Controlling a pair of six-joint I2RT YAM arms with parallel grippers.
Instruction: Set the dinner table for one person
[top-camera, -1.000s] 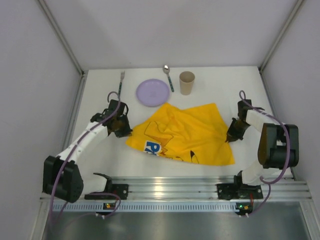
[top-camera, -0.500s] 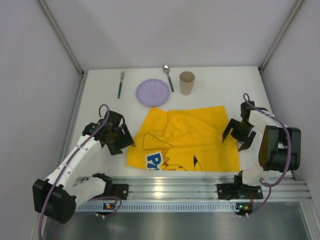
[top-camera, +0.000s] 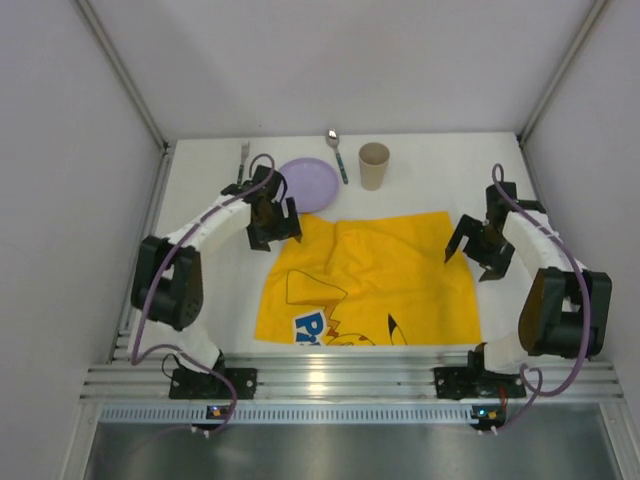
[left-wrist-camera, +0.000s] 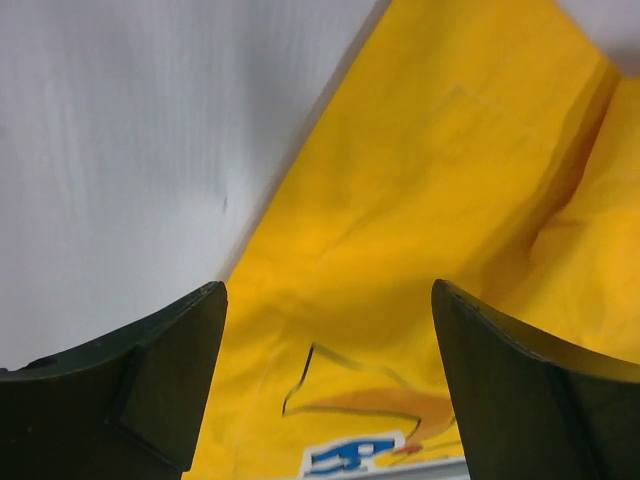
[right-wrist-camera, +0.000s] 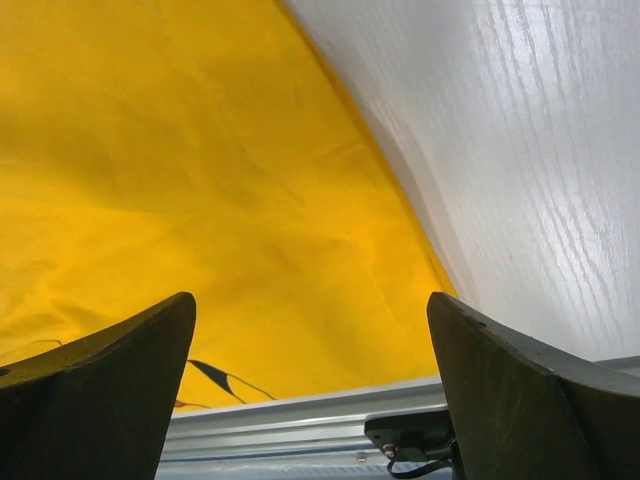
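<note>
The white dinner table (top-camera: 205, 290) carries a yellow printed placemat (top-camera: 370, 285) spread nearly flat at its middle, with a light crease near the far edge. My left gripper (top-camera: 272, 225) hangs open over the mat's far left corner, nothing between its fingers (left-wrist-camera: 327, 290). My right gripper (top-camera: 478, 250) stands open at the mat's right edge, also with nothing in it (right-wrist-camera: 310, 300). Beyond the mat lie a purple plate (top-camera: 310, 183), a spoon (top-camera: 337, 155), a tan cup (top-camera: 373, 165) and a fork (top-camera: 243, 158) partly hidden by the left arm.
A silver rail (top-camera: 330, 375) runs along the near edge, with both arm bases on it. Pale walls close in the table on three sides. The plate almost touches the mat's far left edge and sits right next to the left gripper.
Both grippers went from shut on the mat's edges to open, letting it go. The mat now lies flatter and squarer. The left arm swung out, then up to the far left corner.
</note>
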